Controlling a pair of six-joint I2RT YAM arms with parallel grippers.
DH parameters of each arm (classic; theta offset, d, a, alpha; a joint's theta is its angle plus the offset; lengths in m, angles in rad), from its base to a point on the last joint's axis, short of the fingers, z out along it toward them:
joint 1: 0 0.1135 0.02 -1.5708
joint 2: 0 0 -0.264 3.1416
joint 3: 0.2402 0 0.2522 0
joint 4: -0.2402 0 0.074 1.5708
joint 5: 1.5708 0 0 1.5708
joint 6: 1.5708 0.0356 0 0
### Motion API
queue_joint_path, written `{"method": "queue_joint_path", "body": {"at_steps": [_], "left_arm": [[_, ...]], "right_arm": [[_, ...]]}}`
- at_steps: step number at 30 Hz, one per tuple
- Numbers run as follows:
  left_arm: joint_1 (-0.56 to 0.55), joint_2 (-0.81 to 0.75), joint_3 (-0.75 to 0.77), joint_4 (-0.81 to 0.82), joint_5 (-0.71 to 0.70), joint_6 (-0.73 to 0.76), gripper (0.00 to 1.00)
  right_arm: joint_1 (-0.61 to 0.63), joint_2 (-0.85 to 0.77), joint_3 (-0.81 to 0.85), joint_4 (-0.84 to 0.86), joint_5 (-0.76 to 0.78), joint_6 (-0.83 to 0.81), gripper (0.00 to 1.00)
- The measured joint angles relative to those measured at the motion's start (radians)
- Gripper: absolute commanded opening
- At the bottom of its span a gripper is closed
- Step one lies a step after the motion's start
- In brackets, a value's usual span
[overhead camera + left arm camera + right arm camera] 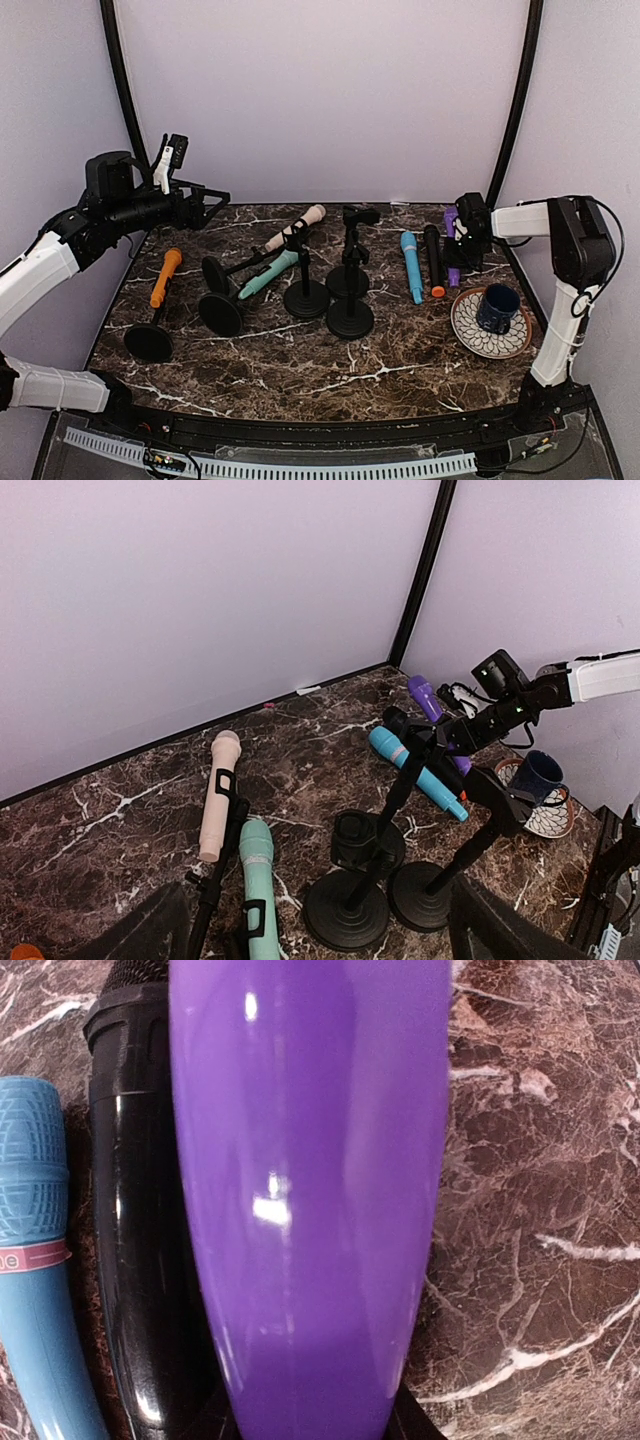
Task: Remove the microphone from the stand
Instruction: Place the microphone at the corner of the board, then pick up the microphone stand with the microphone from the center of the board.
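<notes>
A cream microphone (pixel 297 228) and a teal microphone (pixel 268 274) sit clipped in tilted black stands at table centre; both show in the left wrist view, cream (pixel 218 795) and teal (pixel 258 880). An orange microphone (pixel 165 277) sits in a stand at the left. My left gripper (pixel 208 205) is open and empty, held high over the back left (pixel 320 935). My right gripper (pixel 462 240) is shut on a purple microphone (pixel 310 1210) lying low on the table at the right (pixel 452 252).
A blue microphone (pixel 411 266) and a black microphone (pixel 433 260) lie beside the purple one. Three empty black stands (pixel 349 272) (pixel 350 316) stand at centre. A dark mug (pixel 498 306) sits on a patterned plate (pixel 470 335) at the front right.
</notes>
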Motion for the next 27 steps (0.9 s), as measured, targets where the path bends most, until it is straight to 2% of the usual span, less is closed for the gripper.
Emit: {"method": "queue_joint_path", "body": {"at_steps": [4,9,22,27], "left_arm": [[0.000,0.000,0.000,0.000,0.000,0.000,0.92],[0.000,0.000,0.000,-0.001,0.000,0.000,0.92],[0.000,0.000,-0.002,-0.007,-0.008,0.006,0.92],[0.000,0.004,-0.002,-0.007,-0.027,0.023,0.94]], "right_arm": [[0.000,0.000,0.000,-0.003,-0.015,-0.003,0.50],[0.000,0.000,0.000,-0.006,-0.024,-0.002,0.52],[0.000,-0.066,-0.058,0.053,-0.110,-0.009,0.44],[0.000,-0.073,-0.060,0.089,-0.145,-0.018,0.45]]}}
